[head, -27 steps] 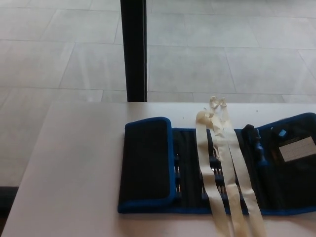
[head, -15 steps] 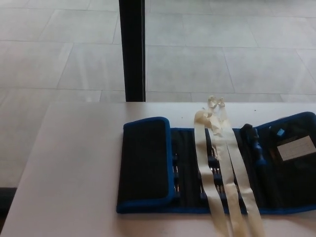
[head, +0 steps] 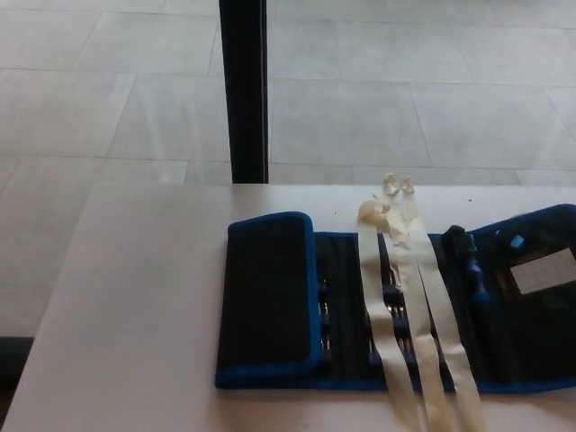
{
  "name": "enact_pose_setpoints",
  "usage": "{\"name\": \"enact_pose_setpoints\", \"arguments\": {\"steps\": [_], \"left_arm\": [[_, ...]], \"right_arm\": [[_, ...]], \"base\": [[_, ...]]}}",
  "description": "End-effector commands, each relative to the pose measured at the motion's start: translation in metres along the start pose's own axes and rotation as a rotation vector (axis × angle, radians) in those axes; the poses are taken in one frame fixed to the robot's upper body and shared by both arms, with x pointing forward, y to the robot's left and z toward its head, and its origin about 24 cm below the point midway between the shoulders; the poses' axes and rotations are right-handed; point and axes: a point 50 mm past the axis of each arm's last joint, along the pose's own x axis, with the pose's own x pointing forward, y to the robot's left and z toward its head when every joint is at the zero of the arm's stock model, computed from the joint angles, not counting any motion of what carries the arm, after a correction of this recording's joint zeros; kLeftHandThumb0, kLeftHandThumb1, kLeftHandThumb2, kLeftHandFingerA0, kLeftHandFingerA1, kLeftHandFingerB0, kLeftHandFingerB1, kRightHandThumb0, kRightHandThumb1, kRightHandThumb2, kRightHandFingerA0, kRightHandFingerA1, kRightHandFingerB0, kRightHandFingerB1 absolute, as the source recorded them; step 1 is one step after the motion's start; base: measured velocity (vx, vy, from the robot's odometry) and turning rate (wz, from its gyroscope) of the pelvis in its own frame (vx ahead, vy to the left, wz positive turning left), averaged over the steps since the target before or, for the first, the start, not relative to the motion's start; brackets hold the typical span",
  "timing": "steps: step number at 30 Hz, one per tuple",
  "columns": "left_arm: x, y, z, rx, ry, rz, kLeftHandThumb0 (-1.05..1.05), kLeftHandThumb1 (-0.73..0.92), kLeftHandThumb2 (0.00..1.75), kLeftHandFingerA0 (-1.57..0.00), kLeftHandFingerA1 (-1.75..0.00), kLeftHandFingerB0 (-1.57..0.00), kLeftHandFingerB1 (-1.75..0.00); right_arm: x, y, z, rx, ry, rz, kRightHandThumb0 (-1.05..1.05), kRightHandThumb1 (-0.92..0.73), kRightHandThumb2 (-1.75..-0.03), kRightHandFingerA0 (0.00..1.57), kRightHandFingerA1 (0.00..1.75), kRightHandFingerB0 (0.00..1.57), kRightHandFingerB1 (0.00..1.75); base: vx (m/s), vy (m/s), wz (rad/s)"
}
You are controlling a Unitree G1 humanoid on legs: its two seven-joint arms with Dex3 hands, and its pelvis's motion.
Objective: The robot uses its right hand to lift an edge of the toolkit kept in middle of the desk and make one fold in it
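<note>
1. neither of the robot's hands is showing in the head view, so their state cannot be told.
2. the toolkit [head: 396, 310] is lying spread open on the pale desk [head: 135, 297], reaching from about the middle of the desk to the picture's right edge, where it is being cut off.
3. it is a black fabric roll with blue trim running along its edges.
4. its left end flap [head: 267, 297] is lying folded over onto the body of the kit, flat and closed, with its rounded blue border showing.
5. dark tools are sitting in the pockets of the middle section, too dim to tell apart.
6. three cream ribbons [head: 409, 306] are trailing across the middle of the kit from a knotted end near its far edge, running down toward the picture's bottom edge and spreading slightly apart.
7. a pale label [head: 542, 271] is sitting on the right section, tilted.
8. a black post [head: 244, 90] is standing upright beyond the desk's far edge, against the grey tiled floor [head: 405, 99].
</note>
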Motion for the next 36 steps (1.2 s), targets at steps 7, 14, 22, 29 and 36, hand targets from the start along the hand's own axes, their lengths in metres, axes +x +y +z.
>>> {"name": "enact_pose_setpoints", "arguments": {"steps": [7, 14, 22, 29, 36], "left_arm": [[-0.001, 0.015, 0.006, -0.151, -0.029, -0.002, -0.95, 0.92, 0.81, -0.39, -0.52, -0.26, -0.38], [-0.005, 0.017, 0.006, -0.164, -0.029, -0.017, -0.94, 0.92, 0.79, -0.37, -0.51, -0.26, -0.36], [-0.003, 0.017, 0.005, -0.182, -0.029, -0.006, -0.93, 0.92, 0.8, -0.39, -0.52, -0.28, -0.37], [-0.006, 0.022, 0.002, -0.166, -0.025, -0.014, -0.95, 0.92, 0.83, -0.36, -0.53, -0.24, -0.38], [-0.005, 0.024, 0.0, -0.166, -0.014, -0.018, -0.94, 0.92, 0.82, -0.38, -0.53, -0.25, -0.38]], "right_arm": [[-0.037, 0.104, -0.052, 0.24, 0.149, 0.13, -0.72, -0.88, -0.68, 0.22, 0.42, 0.09, 0.25], [-0.043, 0.072, -0.093, 0.046, 0.3, 0.084, -0.73, -0.87, -0.68, 0.24, 0.46, 0.09, 0.28], [-0.036, 0.041, -0.096, -0.084, 0.32, 0.001, -0.77, -0.7, -1.05, 0.22, 0.54, 0.05, 0.41], [-0.022, 0.028, -0.076, -0.151, 0.263, 0.0, -0.78, -0.88, -0.66, 0.31, 0.46, 0.18, 0.33], [-0.003, 0.034, -0.038, -0.145, 0.157, 0.059, -0.77, -0.87, -0.66, 0.33, 0.48, 0.22, 0.37]], "base": [[0.0, 0.0, 0.0], [0.0, 0.0, 0.06], [0.0, 0.0, 0.06], [0.0, 0.0, 0.0], [0.0, 0.0, 0.0]]}}
